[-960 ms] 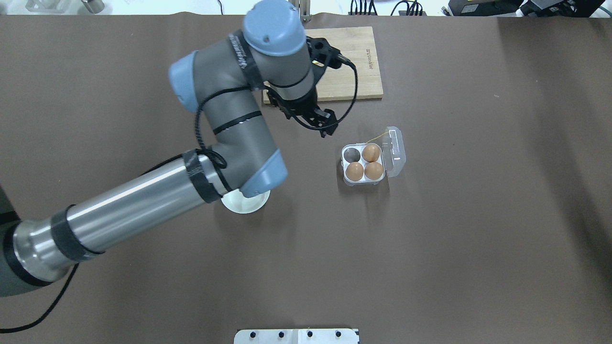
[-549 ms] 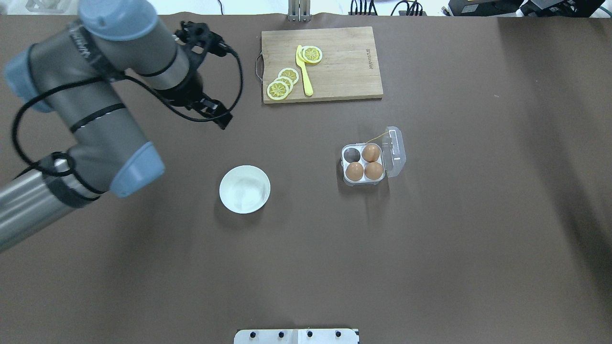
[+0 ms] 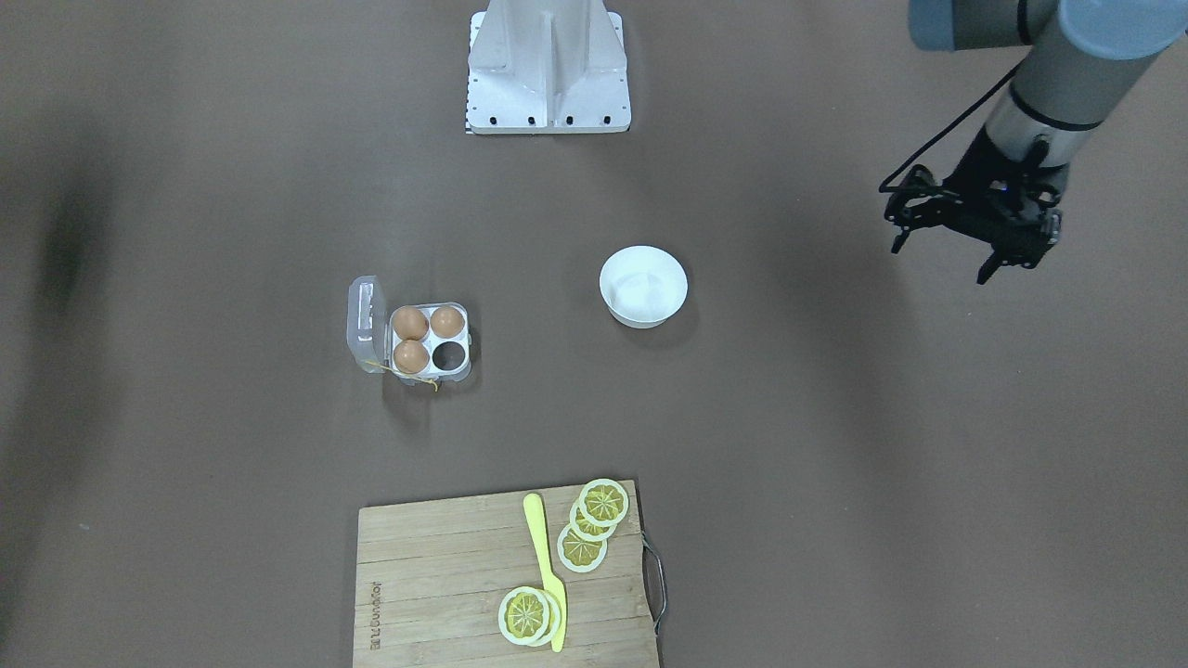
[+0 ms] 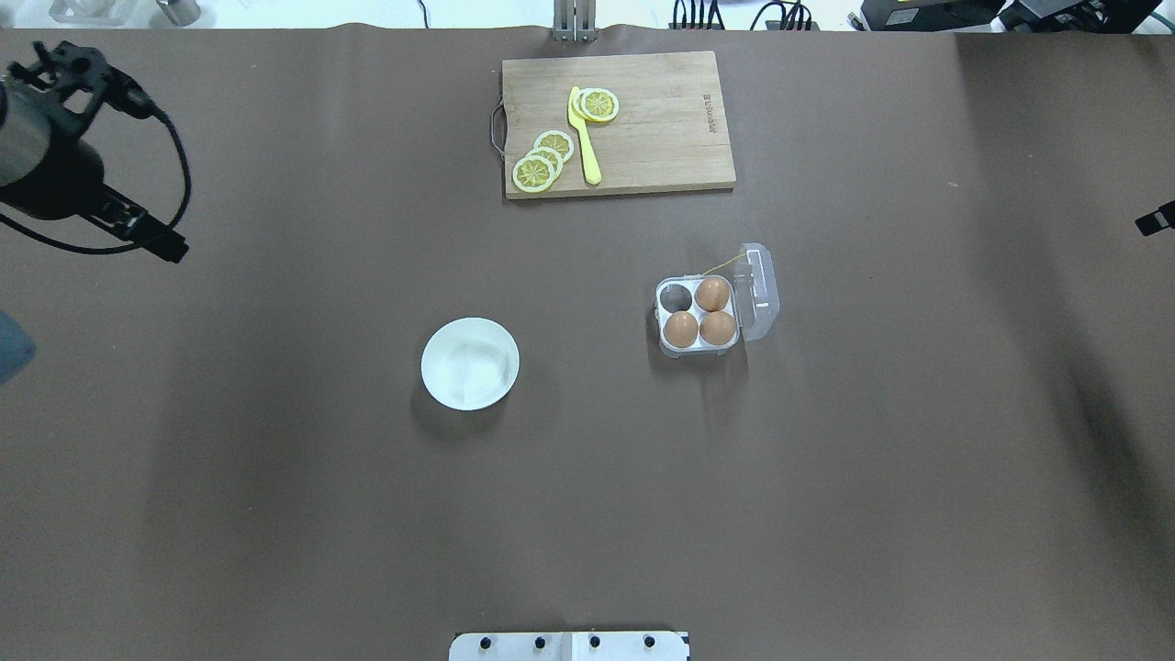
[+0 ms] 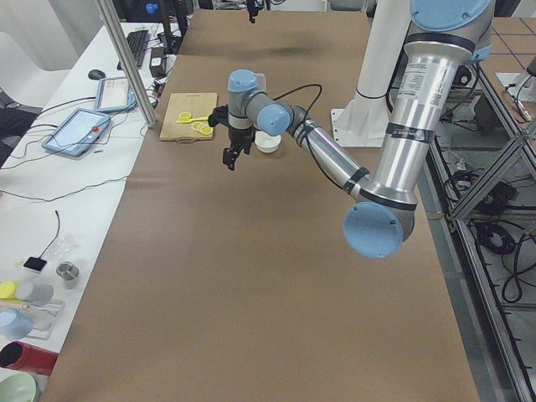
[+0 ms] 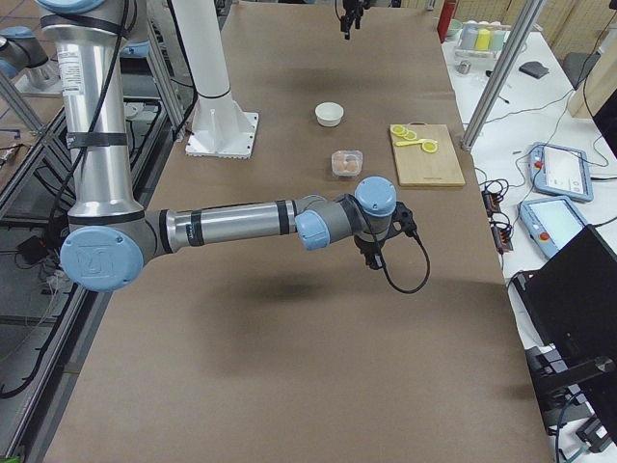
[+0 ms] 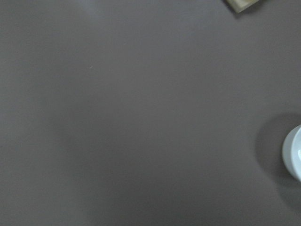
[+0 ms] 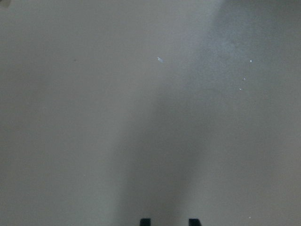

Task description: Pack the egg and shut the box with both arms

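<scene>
The box (image 4: 663, 347) lies right of the table's middle with its clear lid (image 4: 760, 289) open to the right; it also shows in the front view (image 3: 462, 373). Three tan eggs (image 4: 712, 294) fill three cells and the far-left cell (image 4: 677, 296) is bare. My left gripper (image 4: 170, 248) hangs over the far left edge, well away from the box; it is wide open. Only a black tip of my right gripper (image 4: 1155, 220) shows at the right edge. In the right wrist view its fingertips (image 8: 145, 221) stand apart over bare table, holding nothing.
An empty white bowl (image 4: 470, 364) stands left of the box. A wooden cutting board (image 4: 661, 138) with lemon slices (image 4: 542, 161) and a yellow knife (image 4: 585, 138) lies at the far side. The robot's base plate (image 4: 569, 645) is at the near edge.
My left arm has swung from beside the box to the table's far left edge, uncovering the board and bowl. The box and eggs have not moved.
</scene>
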You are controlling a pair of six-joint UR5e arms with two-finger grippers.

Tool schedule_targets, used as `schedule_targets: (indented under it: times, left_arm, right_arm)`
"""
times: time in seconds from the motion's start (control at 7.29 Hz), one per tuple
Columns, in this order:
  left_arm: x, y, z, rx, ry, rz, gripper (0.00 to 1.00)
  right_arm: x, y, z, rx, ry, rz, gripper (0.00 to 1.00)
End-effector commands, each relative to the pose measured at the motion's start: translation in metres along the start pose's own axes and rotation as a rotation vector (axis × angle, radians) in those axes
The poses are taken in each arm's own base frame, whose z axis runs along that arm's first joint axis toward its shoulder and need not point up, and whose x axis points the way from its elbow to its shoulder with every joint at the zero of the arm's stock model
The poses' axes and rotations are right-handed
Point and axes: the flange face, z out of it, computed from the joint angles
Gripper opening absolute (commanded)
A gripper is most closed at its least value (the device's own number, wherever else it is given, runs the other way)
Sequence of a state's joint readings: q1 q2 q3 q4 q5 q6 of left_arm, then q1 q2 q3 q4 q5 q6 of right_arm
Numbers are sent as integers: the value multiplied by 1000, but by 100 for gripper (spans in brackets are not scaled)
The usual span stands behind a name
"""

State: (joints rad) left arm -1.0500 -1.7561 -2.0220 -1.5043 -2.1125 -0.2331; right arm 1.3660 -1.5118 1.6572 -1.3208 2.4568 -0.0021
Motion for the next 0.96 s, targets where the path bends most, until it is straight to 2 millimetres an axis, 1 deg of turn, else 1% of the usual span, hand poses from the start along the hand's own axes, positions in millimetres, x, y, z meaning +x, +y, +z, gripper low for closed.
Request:
schedule_targets:
  times: [0.0, 0.14, 0.27, 0.41, 0.55, 0.69, 0.82]
  left_arm:
    - [-92, 45, -3, -14, -35, -63, 98]
    - [-117, 50, -5, -19, -11, -118, 98]
    - [-136, 56, -7, -19, -21, -158, 98]
    - [-150, 61, -4, -28, -29, -188, 98]
    - [-177, 92, 2, -22, -43, -223, 98]
    - [-207, 114, 19, 14, -41, -235, 98]
    - [-233, 138, 39, 46, -41, -232, 98]
  right_arm:
    - [-33, -24, 9, -12, -97, -7, 0]
    - [-48, -31, 19, -28, -118, -19, 0]
    - [-59, -33, 27, -41, -133, -22, 0]
    - [-71, -34, 38, -64, -158, -33, 0]
    - [-90, -36, 52, -93, -207, -54, 0]
    - [-105, -43, 60, -111, -249, -62, 0]
    - [-133, -59, 72, -131, -268, -63, 0]
